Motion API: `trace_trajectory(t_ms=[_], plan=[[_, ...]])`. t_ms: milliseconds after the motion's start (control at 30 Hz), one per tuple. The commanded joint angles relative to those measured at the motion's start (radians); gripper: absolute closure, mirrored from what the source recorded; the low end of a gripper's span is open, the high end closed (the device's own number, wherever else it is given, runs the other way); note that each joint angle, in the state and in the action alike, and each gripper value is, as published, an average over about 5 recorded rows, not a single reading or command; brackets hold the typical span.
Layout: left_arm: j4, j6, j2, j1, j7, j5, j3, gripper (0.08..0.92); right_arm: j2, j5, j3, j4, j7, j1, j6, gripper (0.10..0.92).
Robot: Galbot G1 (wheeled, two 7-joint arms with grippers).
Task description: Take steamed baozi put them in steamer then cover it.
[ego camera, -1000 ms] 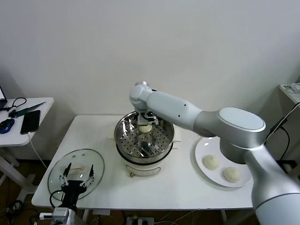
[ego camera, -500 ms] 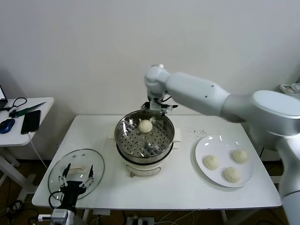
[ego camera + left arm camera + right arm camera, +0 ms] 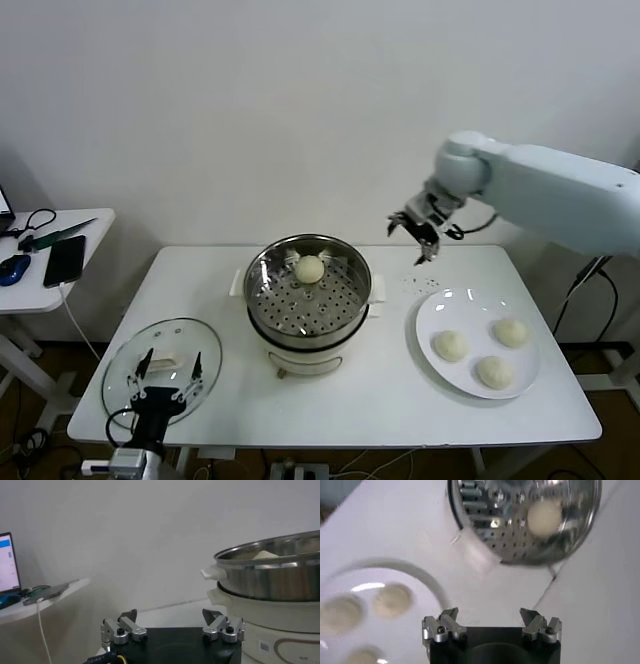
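The steamer [image 3: 330, 310] stands mid-table on its white pot base, uncovered, with one pale baozi [image 3: 310, 268] on its perforated floor. Three more baozi [image 3: 451, 346] lie on a white plate [image 3: 470, 308] to its right. My right gripper [image 3: 417, 232] hangs open and empty in the air between the steamer and the plate, toward the back. Its wrist view looks down on the steamer [image 3: 520, 535], the baozi [image 3: 543, 516] inside and the plate's rim [image 3: 427, 577]. The glass cover [image 3: 120, 378] lies at the front left of the table, with my left gripper [image 3: 170, 364] open above it.
A white side table [image 3: 95, 225] on the left carries a phone [image 3: 65, 258], a mouse [image 3: 12, 268] and cables. The wall stands close behind the work table [image 3: 200, 290]. From the left wrist, the steamer's wall [image 3: 270, 575] rises close by.
My right gripper has moved away from the baozi in the steamer, lifted out, and swung right toward the plate. The left arm has not moved.
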Motion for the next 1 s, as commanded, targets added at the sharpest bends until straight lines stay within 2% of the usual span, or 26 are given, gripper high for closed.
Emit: trace_trajectory(t_ms=[33, 400, 1000], plan=[[0.0, -0.001, 0.001, 0.014, 0.0, -0.003, -0.008, 0.177, -0.208, 0.133, 0.053, 0.034, 0.005, -0.229, -0.213, 0.203], [0.005, -0.001, -0.005, 0.02, -0.002, 0.001, -0.017, 0.177, -0.131, -0.038, 0.265, -0.099, 0.005, -0.49, -0.192, 0.203], [0.027, -0.011, -0.004, 0.028, -0.004, 0.0, -0.022, 0.177, -0.047, -0.078, 0.317, -0.201, 0.013, -0.539, -0.173, 0.203]])
